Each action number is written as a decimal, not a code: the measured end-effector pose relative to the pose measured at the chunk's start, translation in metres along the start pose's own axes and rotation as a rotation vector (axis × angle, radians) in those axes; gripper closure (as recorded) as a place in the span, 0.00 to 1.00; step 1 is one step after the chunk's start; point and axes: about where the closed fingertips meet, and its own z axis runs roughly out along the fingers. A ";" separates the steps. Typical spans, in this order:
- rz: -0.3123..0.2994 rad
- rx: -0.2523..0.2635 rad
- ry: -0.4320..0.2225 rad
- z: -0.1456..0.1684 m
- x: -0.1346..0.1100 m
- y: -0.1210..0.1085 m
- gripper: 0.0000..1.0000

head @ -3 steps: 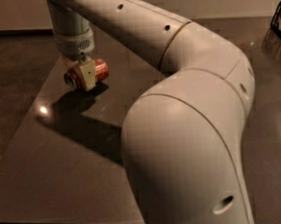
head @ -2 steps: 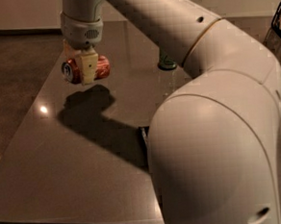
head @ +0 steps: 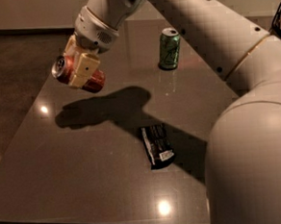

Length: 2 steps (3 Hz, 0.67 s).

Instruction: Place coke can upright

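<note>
The coke can [head: 94, 81], red-orange with silver ends, is held on its side in my gripper [head: 79, 70], above the left part of the dark table [head: 87, 185]. One silver end faces left toward the camera. The gripper's cream fingers [head: 85, 65] are shut around the can's middle. The can hangs clear of the table surface, and its shadow falls on the table to the right and below.
A green soda can [head: 169, 48] stands upright at the back of the table. A flat black snack wrapper [head: 156, 144] lies near the middle. My large white arm [head: 248, 140] fills the right side. The table's left edge runs close under the gripper.
The gripper has lifted the coke can higher and carried it a little toward the left edge. The arm has swung aside, uncovering the green can and the wrapper.
</note>
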 end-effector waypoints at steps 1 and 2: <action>0.129 0.005 -0.268 -0.002 -0.023 0.009 1.00; 0.207 0.028 -0.393 -0.005 -0.030 0.001 1.00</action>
